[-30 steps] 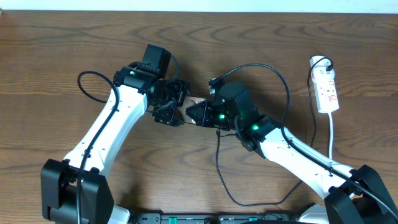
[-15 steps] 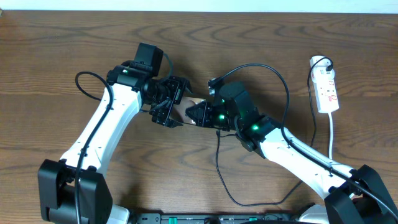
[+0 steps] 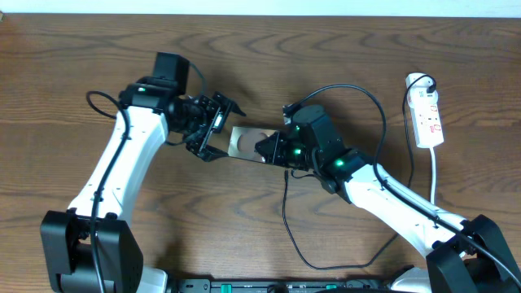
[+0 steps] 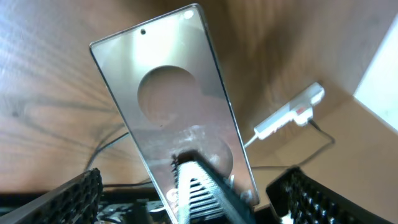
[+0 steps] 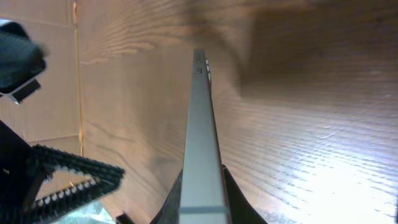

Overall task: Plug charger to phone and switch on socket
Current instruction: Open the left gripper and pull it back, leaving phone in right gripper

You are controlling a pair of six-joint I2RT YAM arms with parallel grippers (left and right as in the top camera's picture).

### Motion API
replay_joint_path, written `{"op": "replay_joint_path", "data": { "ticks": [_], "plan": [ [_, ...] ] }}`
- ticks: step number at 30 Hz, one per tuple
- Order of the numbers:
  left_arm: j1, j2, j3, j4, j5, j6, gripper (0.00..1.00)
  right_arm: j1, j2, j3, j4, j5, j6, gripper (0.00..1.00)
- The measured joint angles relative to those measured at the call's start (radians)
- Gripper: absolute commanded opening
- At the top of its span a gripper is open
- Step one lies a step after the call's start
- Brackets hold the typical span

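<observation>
The table (image 3: 81, 81) is dark brown wood with a strong wavy grain. A pale strip (image 3: 244, 6) of the room runs along its far edge. In the right wrist view light glares off the boards near me, and a straight seam crosses the wood on the left.

My left end effector (image 3: 218, 129) hangs over the middle of the table, left of centre, with its jaws spread wide and nothing between them. In its own camera, the 2 ribbed jaws sit at the bottom corners, well apart.

My right end effector (image 3: 264, 149) is clamped narrow on the phone (image 3: 247, 141), gripping 1 end. The free end points toward my left end effector and lies just beside it, not touching. From above the phone shows as a pale rectangle. In the left wrist view its glossy face reflects a round shape. It is held clear of the table.

The charger (image 3: 284, 212) drops from under my right end effector, loops near the front edge and climbs to the far end of the socket (image 3: 426, 114). Its tip is hidden, so I cannot tell if it is in the phone.

The socket lies at the far right of the table, well apart from both end effectors.
</observation>
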Motion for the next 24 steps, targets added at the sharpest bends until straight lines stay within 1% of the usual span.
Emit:
{"op": "replay_joint_path", "data": {
  "ticks": [4, 9, 13, 18, 22, 24],
  "plan": [
    [0.050, 0.000, 0.000, 0.058, 0.085, 0.170, 0.92, -0.031, 0.000, 0.000, -0.001, 0.000, 0.006, 0.01],
    [0.100, 0.000, 0.000, 0.087, 0.145, 0.272, 0.93, -0.069, 0.000, 0.000, -0.001, -0.002, 0.044, 0.01],
    [0.141, 0.000, 0.000, 0.132, 0.184, 0.315, 0.93, -0.092, 0.000, 0.000, 0.000, -0.005, 0.080, 0.01],
    [0.185, -0.001, -0.008, 0.212, 0.264, 0.340, 0.93, -0.117, 0.000, 0.000, 0.037, -0.008, 0.113, 0.01],
    [0.212, -0.004, -0.068, 0.288, 0.312, 0.343, 0.93, -0.132, 0.000, 0.000, 0.090, -0.010, 0.137, 0.01],
    [0.221, -0.004, -0.122, 0.373, 0.337, 0.330, 0.93, -0.134, 0.000, 0.000, 0.116, -0.009, 0.148, 0.01]
  ]
}}
